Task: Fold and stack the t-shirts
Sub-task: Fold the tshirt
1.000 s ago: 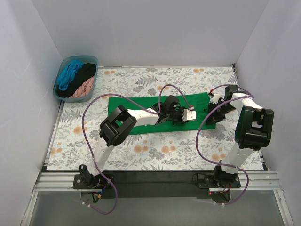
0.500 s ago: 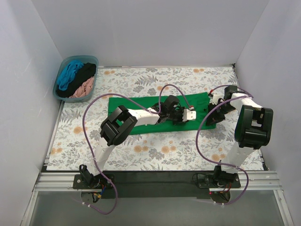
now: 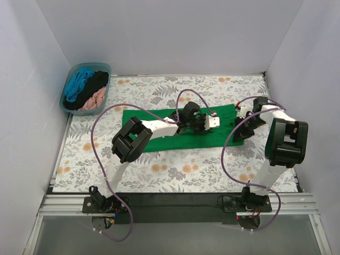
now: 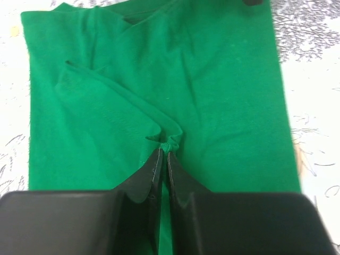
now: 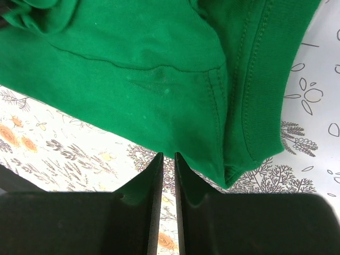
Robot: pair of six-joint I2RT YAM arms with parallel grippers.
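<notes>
- The bright green t-shirt (image 3: 139,118) lies spread flat across the middle of the frame in the top view. It rests on the floral tablecloth (image 3: 159,170) that covers the surface.
- The left arm (image 3: 130,142) reaches from the lower left up and across the shirt, with its wrist over the cloth just right of centre.
- In the left wrist view the left jaws are closed on a small pucker of green fabric at the centre of the frame. Creases run out from the pinch.
- A folded flap (image 4: 106,117) lies in the left half of that view, on top of the rest of the shirt.
- The right arm (image 3: 287,142) rises along the right side of the frame, and its wrist bends in to the shirt's right end.
- In the right wrist view the right jaws are drawn together to a thin slit, through which the tablecloth shows. Their tips sit at the shirt's edge, and I cannot tell whether any cloth is caught.
- A stitched hem (image 5: 249,79) runs down the right of that view.
- The pale blue tub (image 3: 70,85) stands in the upper left of the top view, well apart from the green shirt.
- It holds a teal-blue t-shirt (image 3: 79,82), a black t-shirt (image 3: 96,81) and a dusty pink t-shirt (image 3: 94,100), all bunched together.
</notes>
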